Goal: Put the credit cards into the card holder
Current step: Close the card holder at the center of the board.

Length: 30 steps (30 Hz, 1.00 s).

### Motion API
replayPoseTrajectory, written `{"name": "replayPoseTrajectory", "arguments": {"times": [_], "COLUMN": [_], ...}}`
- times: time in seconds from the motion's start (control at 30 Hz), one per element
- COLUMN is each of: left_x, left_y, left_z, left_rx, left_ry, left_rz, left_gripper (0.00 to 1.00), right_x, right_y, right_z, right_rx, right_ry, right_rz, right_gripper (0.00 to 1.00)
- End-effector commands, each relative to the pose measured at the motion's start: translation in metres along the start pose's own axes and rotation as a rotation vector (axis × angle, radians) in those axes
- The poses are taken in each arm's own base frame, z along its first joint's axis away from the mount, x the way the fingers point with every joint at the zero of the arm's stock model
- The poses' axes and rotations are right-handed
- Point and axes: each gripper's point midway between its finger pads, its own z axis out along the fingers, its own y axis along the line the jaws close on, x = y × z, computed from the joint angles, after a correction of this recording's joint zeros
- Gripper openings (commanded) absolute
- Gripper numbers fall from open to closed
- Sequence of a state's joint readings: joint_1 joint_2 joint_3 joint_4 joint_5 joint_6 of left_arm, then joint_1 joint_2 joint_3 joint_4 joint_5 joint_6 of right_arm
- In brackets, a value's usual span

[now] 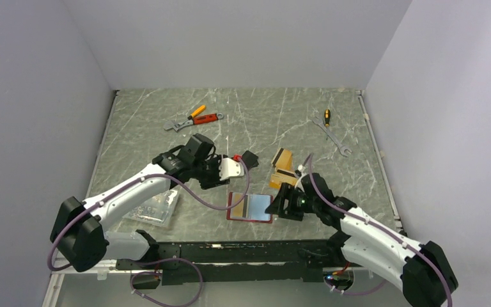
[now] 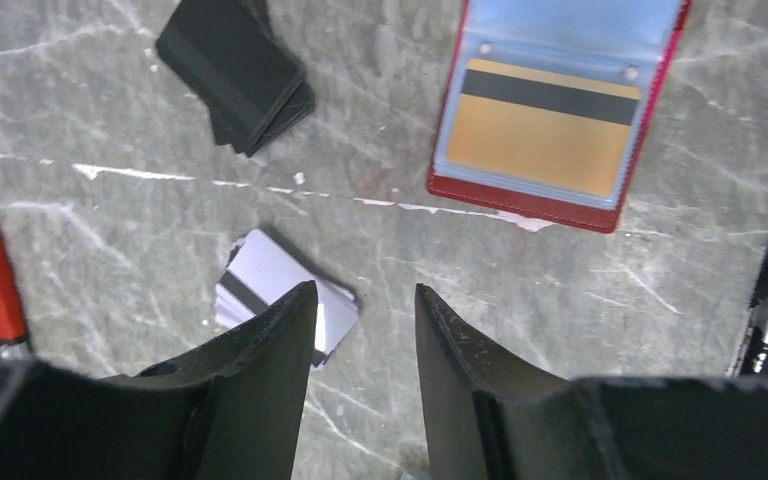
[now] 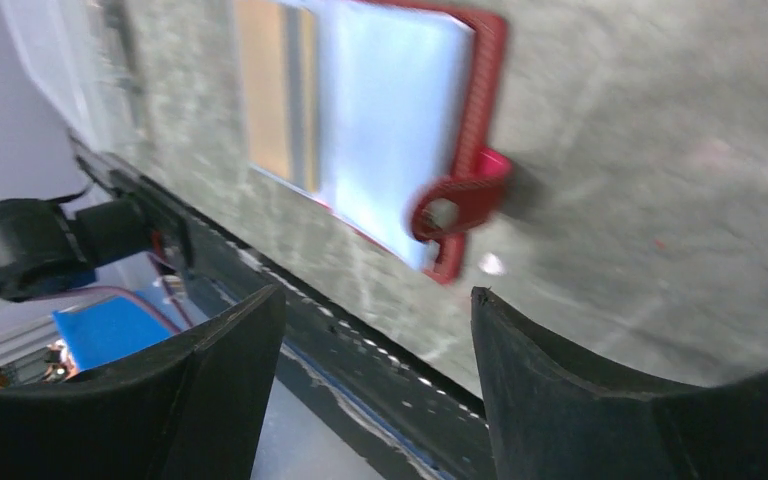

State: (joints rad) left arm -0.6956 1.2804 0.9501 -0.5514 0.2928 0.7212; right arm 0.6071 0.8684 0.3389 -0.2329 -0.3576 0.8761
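- Two arms are reaching over the marbled table (image 1: 281, 115), and neither one is holding anything.
- Near the front edge, the card holder (image 2: 520, 203) is lying open and flat between the two arms, with its bluish sleeves facing up.
- One orange-gold card (image 2: 540, 140) with a dark stripe is sitting inside a clear sleeve of it.
- Over on its side, the left gripper (image 2: 365, 300) is hovering with its jaws apart and bare tabletop showing in the gap.
- A small stack of silver-white credit cards (image 2: 260, 275) is lying flat just under the finger on the left of that wrist view, partly hidden by it.
- Meanwhile the right gripper (image 3: 375, 295) is spreading wide with nothing between its fingers, just beside the holder's snap tab (image 3: 460, 200).
- More orange-gold cards (image 1: 284, 160) are lying fanned out behind the holder, apart from it.
- Just past the silver ones, a black stack (image 2: 235, 70) is sitting on the table.
- Off to the left a clear plastic box (image 1: 153, 208) is resting, and a wrench (image 1: 335, 137) and a screwdriver (image 1: 326, 116) are lying at the back.
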Motion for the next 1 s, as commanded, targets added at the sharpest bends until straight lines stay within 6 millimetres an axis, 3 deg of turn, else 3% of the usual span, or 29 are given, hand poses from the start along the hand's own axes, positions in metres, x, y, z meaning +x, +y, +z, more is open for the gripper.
{"name": "replayPoseTrajectory", "arguments": {"times": [0.0, 0.13, 0.4, 0.6, 0.97], "left_x": [0.009, 0.022, 0.021, 0.044, 0.052], "left_y": [-0.034, -0.049, -0.066, -0.068, -0.082], "left_z": [0.015, 0.041, 0.074, 0.088, 0.091], "left_rx": [0.136, 0.175, 0.223, 0.204, 0.243], "left_ry": [-0.001, 0.049, 0.119, 0.229, 0.233], "left_rz": [-0.032, 0.001, 0.085, 0.107, 0.096], "left_gripper": [0.43, 0.34, 0.20, 0.13, 0.12], "right_x": [0.013, 0.014, 0.018, 0.020, 0.000], "right_y": [-0.022, -0.026, -0.029, -0.027, 0.018], "right_z": [0.000, 0.006, 0.028, 0.033, 0.019], "right_rx": [0.042, 0.034, -0.017, -0.068, -0.305], "right_ry": [-0.006, -0.014, 0.011, 0.004, -0.066], "right_rz": [0.058, 0.064, 0.106, 0.122, 0.074], "right_gripper": [0.72, 0.74, 0.72, 0.68, 0.61]}}
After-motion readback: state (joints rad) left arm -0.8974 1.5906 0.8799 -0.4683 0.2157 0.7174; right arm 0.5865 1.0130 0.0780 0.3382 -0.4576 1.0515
